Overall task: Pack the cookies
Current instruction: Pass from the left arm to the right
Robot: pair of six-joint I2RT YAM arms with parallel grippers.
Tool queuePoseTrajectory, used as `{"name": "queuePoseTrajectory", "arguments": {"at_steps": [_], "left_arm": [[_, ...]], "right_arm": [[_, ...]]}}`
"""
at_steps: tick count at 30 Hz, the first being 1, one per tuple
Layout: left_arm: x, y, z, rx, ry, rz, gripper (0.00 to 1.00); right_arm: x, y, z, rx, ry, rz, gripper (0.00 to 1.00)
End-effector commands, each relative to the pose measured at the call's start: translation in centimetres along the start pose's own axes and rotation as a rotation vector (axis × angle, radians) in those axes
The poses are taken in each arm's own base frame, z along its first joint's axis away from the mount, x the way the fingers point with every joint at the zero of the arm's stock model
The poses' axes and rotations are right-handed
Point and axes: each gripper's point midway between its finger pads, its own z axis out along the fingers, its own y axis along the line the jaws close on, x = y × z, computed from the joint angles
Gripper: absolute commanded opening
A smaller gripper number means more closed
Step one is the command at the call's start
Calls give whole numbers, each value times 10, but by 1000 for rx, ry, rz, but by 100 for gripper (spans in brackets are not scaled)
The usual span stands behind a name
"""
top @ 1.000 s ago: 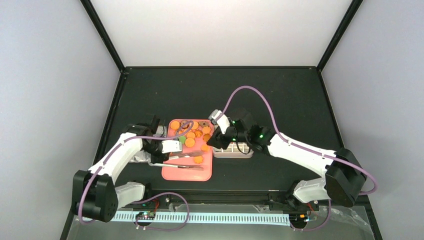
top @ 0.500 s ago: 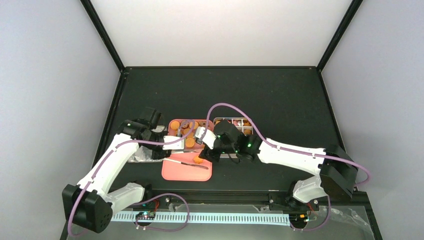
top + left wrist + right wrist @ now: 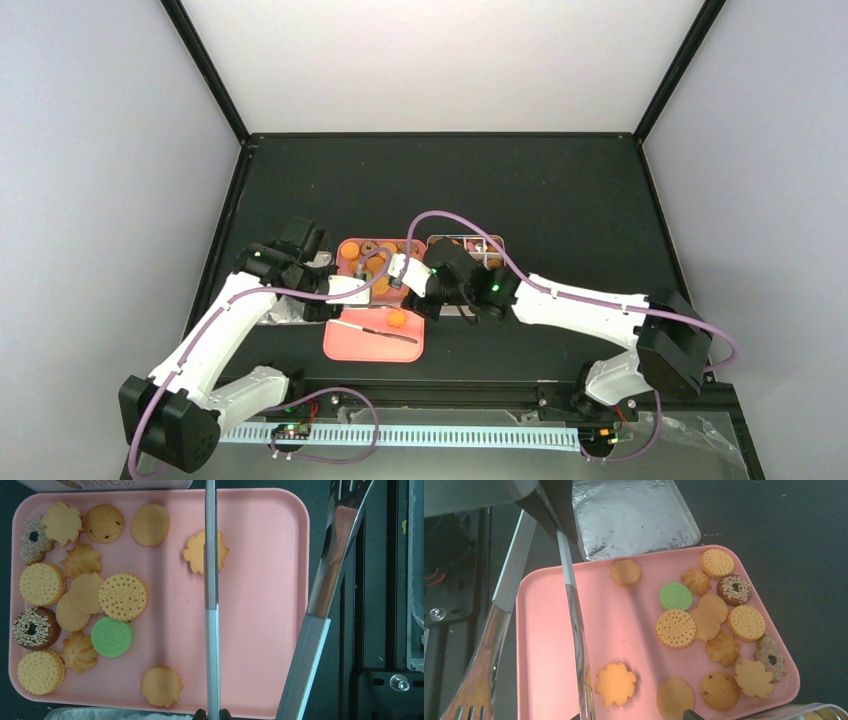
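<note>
Clamping tongs point(image 3: 212, 630), left claw point(image 3: 212, 714) closed

Bright, even light; soft shadows.

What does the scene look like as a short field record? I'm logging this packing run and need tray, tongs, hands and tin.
tray: pink tray, cookies clustered at one end, two flower-shaped ones lying apart
tongs: metal tongs reaching over the tray
left hand: shut on the tongs
right hand: open, empty, over the tray
tin: beside the tray, some cookies inside
</note>
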Motion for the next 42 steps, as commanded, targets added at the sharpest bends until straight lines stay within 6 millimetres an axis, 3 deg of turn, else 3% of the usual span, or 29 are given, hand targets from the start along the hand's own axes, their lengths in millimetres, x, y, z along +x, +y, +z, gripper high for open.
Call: {"name": "queuePoseTrajectory", "arguments": {"at_steps": [1,15,17,18,20,23,33,38,42], "left_arm": [[-8,-5,-7,1,-21,23,2],[-24,5,-23,-70,-62,64,2],[-26,9,-26,-96,-67,65,3],[-28,13,-28,-120,-72,65,7],[-32,23,-33,-179,-85,56,28],[-42,36,-48,-276,-121,43,51],[-70,43,-91,-367,-252,-64,76],[-100,32,-112,-267,-424,-189,78],[-133,25,-141,-139,-619,-317,76]], "right_arm": [[2,4,8,-28,40,-42,45],[-2,3,14,-25,87,-28,2],[1,-1,15,-3,105,-22,1],[1,-3,16,12,109,-14,1],[-1,-9,15,44,101,4,1],[-15,-19,7,104,22,40,1],[-45,-54,-42,237,-265,177,1],[-78,-79,-93,281,-501,303,1],[-114,-85,-151,293,-757,377,1]]}}
